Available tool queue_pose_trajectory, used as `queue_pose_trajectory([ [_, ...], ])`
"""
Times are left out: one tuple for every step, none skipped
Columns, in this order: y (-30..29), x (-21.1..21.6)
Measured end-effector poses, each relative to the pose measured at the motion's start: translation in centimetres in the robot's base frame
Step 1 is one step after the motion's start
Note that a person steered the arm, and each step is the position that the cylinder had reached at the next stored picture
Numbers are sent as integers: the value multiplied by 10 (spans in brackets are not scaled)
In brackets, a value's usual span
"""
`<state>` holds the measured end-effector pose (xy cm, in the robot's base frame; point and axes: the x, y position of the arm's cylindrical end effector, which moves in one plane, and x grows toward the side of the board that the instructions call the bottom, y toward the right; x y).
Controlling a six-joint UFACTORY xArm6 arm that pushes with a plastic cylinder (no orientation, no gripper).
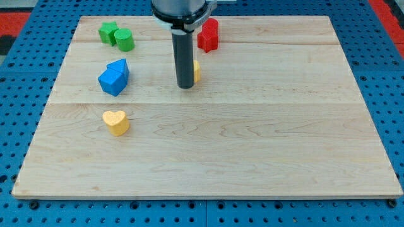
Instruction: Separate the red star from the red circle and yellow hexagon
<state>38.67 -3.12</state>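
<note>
The arm ended in a dark rod with no gripper to open or close, so it held nothing. The rod's tip (185, 86) rested on the desk (252, 145) a little toward the view's top-left of the board's middle.

Just beside the rod at about 3 o'clock, a yellow block (197, 70) showed only as a sliver — most of it was hidden behind the rod, so its shape could not be made out, nor whether the two touched.

At about 1 o'clock from the tip, near the desk's top edge, two red blocks stood pressed together: a taller one (211, 28) behind and a lower one (206, 40) in front. The one in front was the red star and the one behind the red circle.

At roughly 9 o'clock from the tip, well apart, two blue blocks sat in contact — a blue triangular block (120, 67) just above a blue cube (112, 82). At 10 o'clock, near the top-left corner, a green block (108, 31) touched a green cylinder (124, 40). At about 8 o'clock lay a yellow heart (116, 122), alone.
</note>
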Motion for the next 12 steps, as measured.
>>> queue_pose_trajectory([
  [21,-41],
  [21,-53],
  [-31,-43],
  [-35,-55],
  [-11,-79],
  [38,-110],
  [49,-125],
  [13,-129],
  [65,-153],
  [84,-153],
  [40,-153],
  [58,-147],
])
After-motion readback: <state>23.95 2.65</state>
